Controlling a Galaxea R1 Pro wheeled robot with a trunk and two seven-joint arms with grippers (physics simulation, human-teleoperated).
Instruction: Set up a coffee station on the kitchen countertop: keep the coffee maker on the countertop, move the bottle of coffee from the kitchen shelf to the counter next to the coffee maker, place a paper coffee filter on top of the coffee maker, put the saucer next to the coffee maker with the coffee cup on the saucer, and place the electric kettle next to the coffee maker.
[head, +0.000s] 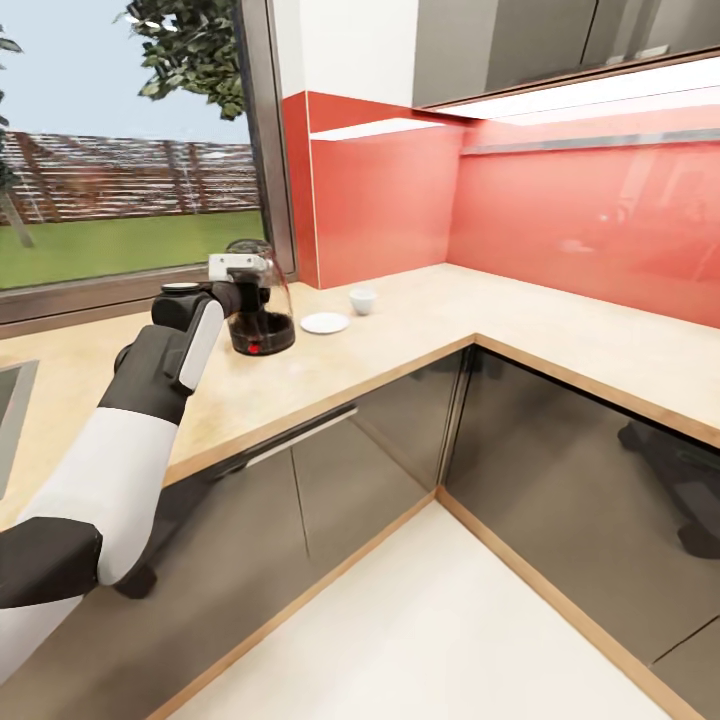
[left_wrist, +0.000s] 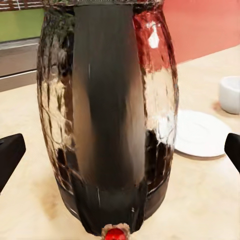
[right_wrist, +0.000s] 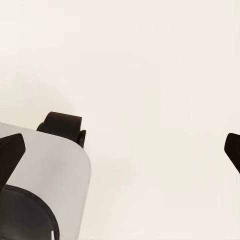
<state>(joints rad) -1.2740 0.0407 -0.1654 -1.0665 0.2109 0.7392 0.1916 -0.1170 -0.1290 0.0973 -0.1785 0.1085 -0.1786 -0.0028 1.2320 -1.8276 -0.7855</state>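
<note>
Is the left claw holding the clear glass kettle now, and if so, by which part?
No. The left claw is open, its fingertips apart on either side of the clear glass kettle, facing its black handle. Nothing is held yet.

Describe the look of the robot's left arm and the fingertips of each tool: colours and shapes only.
The left arm alternates glossy white shells with black joint segments, plus a white panel along the forearm. The left tool and right tool both end in black, wedge-shaped fingertips.

We're in a home kitchen: wood-grain counter (head: 420, 330), glossy grey cabinets (head: 560, 470), red backsplash (head: 590, 220), garden window (head: 120, 140) at eleven o'clock.
</note>
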